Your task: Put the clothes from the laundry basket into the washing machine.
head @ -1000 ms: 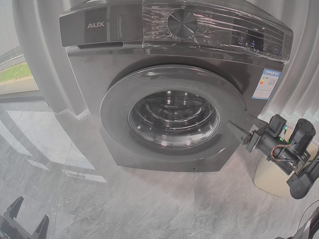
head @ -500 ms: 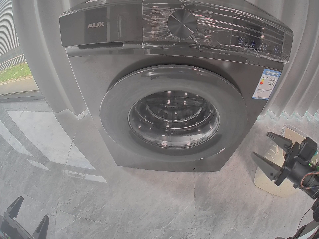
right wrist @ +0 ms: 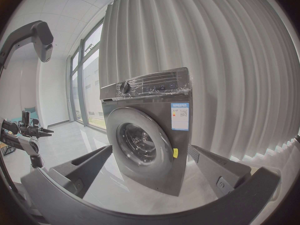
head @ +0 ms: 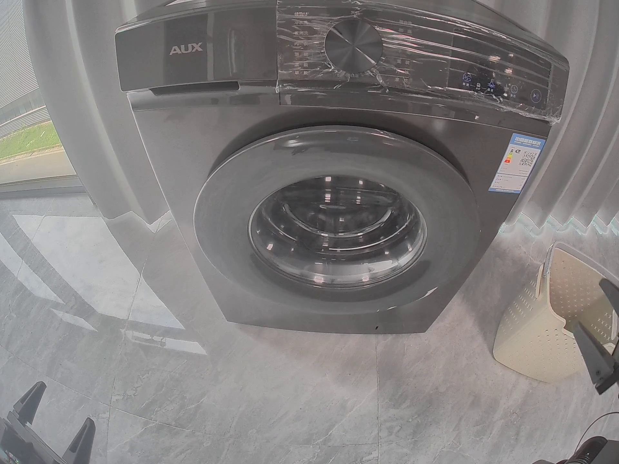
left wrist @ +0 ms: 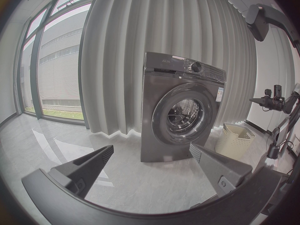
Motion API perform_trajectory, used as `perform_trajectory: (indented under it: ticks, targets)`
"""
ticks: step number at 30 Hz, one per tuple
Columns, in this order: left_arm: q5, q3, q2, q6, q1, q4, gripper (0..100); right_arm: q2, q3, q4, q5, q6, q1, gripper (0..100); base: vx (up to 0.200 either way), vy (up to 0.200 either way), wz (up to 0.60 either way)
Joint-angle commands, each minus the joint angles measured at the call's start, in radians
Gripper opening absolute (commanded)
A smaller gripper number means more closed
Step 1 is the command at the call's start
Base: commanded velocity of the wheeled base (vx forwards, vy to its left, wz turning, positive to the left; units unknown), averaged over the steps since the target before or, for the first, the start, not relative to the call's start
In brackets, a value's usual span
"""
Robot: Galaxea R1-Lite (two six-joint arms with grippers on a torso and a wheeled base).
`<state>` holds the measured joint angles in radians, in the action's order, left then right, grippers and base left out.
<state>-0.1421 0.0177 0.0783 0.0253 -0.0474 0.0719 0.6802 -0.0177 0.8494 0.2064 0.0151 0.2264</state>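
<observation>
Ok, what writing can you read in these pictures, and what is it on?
Drawer front of the washing machine: a brand mark in pale capitals, no other words.
Blue and white sticker on the machine's front: print too small to read.
Control panel under plastic film: labels too blurred to read.

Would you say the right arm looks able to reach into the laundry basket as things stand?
Probably yes: the right gripper, jaws open, sits close by the laundry basket, whose top is uncovered, with nothing between them. Its contents cannot be made out.
</observation>
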Motion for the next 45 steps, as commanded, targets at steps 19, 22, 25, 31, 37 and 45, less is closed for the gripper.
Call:
perform_trajectory:
  ticks: [19,22,25,31,37,45]
  targets:
    - [0.012,-0.018,0.001,-0.044,0.0,0.0,100,-0.66,0.015,-0.869,-0.242,-0.021,-0.223,100,0.0,0.0,0.0]
    - [0.013,-0.018,0.001,-0.061,0.0,0.0,100,-0.659,0.016,-0.859,-0.232,-0.029,-0.226,100,0.0,0.0,0.0]
    - [0.015,-0.018,0.001,-0.047,0.0,0.0,100,-0.659,0.018,-0.852,-0.229,-0.029,-0.223,100,0.0,0.0,0.0]
    - [0.026,-0.018,0.001,-0.013,0.0,-0.001,100,-0.66,0.018,-0.845,-0.22,-0.017,-0.225,100,0.0,0.0,0.0]
    - [0.029,-0.018,-0.075,-0.015,0.055,-0.004,100,-0.66,0.018,-0.845,-0.22,-0.015,-0.225,100,0.0,0.0,0.0]
    - [0.012,-0.018,-0.078,-0.024,0.054,-0.001,100,-0.66,0.018,-0.845,-0.219,-0.015,-0.223,100,0.0,0.0,0.0]
